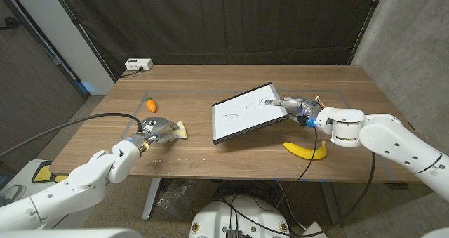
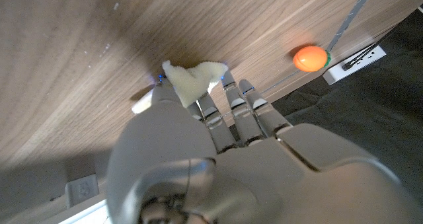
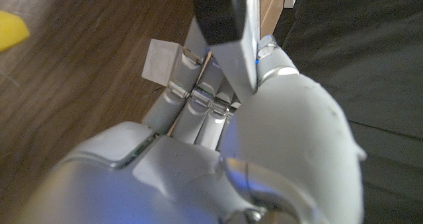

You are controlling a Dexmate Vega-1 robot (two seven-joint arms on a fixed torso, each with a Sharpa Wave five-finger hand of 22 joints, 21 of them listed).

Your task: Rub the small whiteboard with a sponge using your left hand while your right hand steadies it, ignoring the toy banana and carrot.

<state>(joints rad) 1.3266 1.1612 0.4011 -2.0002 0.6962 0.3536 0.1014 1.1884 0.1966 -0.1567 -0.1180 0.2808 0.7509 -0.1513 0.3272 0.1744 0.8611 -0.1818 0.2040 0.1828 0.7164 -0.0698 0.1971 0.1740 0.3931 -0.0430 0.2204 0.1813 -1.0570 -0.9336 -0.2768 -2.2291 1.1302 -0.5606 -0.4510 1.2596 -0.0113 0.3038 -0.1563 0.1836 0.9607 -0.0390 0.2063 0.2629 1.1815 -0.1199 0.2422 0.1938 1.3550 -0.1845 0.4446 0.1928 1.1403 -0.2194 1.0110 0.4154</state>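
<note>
Head view: the right hand grips the right edge of the whiteboard, holding it tilted up off the table right of centre. On the left, the left hand pinches the pale sponge against the tabletop. The carrot lies just beyond it, the banana near the right forearm.

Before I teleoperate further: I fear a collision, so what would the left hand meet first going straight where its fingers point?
Likely the whiteboard, tilted up in the right hand; the left hand, holding the sponge, points roughly that way across bare table.
</note>
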